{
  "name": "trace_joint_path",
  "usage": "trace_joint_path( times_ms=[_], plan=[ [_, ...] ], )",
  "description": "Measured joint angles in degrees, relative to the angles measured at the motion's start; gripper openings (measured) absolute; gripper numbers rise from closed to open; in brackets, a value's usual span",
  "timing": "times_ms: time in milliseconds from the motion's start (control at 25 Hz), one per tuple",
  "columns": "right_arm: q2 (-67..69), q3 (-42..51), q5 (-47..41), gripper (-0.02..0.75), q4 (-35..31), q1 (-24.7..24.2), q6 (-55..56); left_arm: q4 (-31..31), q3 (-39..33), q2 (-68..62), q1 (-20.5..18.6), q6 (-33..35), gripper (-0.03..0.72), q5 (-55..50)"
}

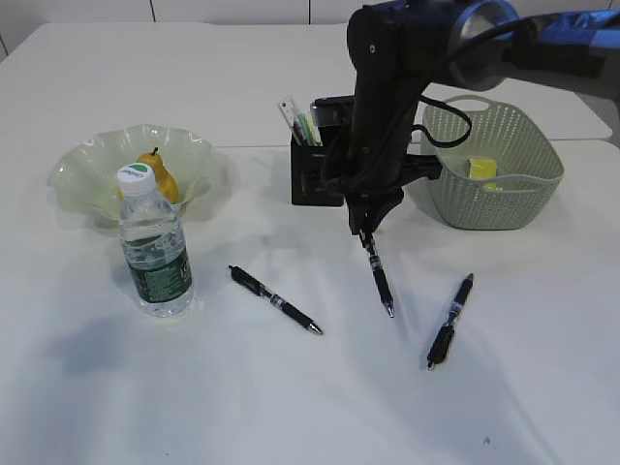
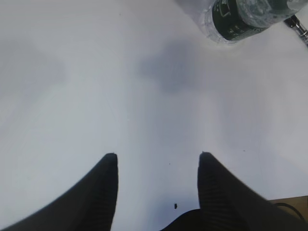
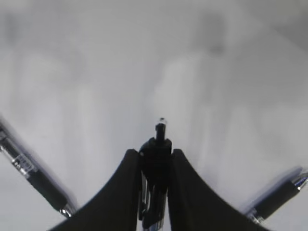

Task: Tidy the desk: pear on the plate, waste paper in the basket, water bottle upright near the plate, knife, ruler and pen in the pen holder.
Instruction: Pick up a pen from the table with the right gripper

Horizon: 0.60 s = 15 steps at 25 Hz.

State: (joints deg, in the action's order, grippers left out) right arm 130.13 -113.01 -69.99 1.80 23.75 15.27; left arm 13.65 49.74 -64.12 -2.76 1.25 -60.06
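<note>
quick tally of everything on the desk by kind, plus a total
pens: 3 (left, middle, in the right gripper, right)
water bottle: 1
pear: 1
plate: 1
basket: 1
pen holder: 1
waste paper: 1
ruler: 1
knife: 1
total: 11

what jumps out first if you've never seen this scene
The dark right arm dominates the middle of the exterior view, its tool clamped on the top end of a black pen whose tip slants down toward the table. Two more pens lie loose either side of it. At left, the water bottle stands upright before the plate holding the pear.
</note>
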Motion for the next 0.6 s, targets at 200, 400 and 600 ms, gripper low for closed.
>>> trace_joint_path(
  times_ms=[200,400,600],
  plan=[
    [-6.4,5.7,0.0,0.101,0.0,0.0,-1.4,0.0,0.0,0.0,0.0,0.0,0.377,0.2],
    [-13.6,14.6,0.0,0.101,0.0,0.0,-2.5,-0.1,0.0,0.0,0.0,0.0,0.377,0.3],
    [-21.6,26.6,2.0,0.101,0.1,0.0,-2.6,-0.1,0.0,0.0,0.0,0.0,0.377,0.3]
  ],
)
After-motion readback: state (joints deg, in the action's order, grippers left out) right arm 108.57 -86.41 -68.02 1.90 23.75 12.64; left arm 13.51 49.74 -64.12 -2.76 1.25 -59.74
